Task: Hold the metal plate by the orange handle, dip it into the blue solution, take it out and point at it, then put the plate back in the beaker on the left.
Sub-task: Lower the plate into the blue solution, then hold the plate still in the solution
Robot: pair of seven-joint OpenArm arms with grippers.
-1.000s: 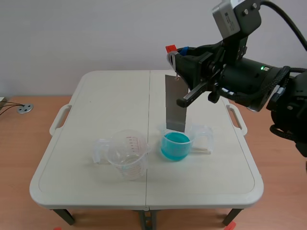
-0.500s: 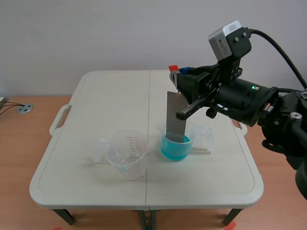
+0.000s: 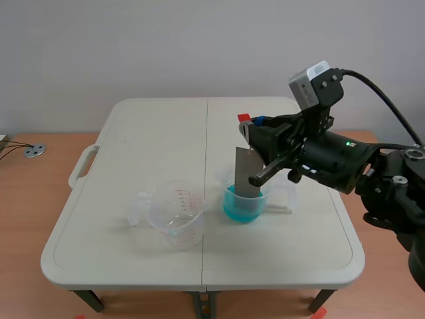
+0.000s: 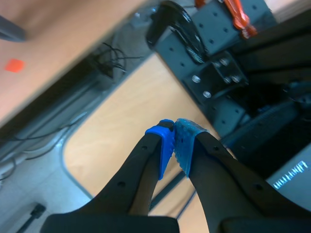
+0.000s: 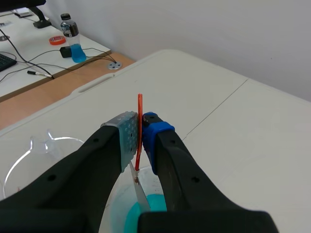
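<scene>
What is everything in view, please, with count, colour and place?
Table: one, cream, under everything.
Empty beaker: one, clear, front left of centre.
Solution beaker: one, clear, blue liquid, right of the empty one.
Metal plate: one, grey, upright, lower end inside the solution beaker.
Orange handle: one, atop the plate.
Bottle: one, blue liquid, distant desk.
Right tool: one, black, shut on the orange handle.
Left tool: one, black, shut empty, off the table.

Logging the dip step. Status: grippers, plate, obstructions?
Right gripper shut on thin orange handle; left gripper shut, empty. Grey metal plate, lower end inside beaker of blue solution. Clear measuring beaker stands apart.
</scene>
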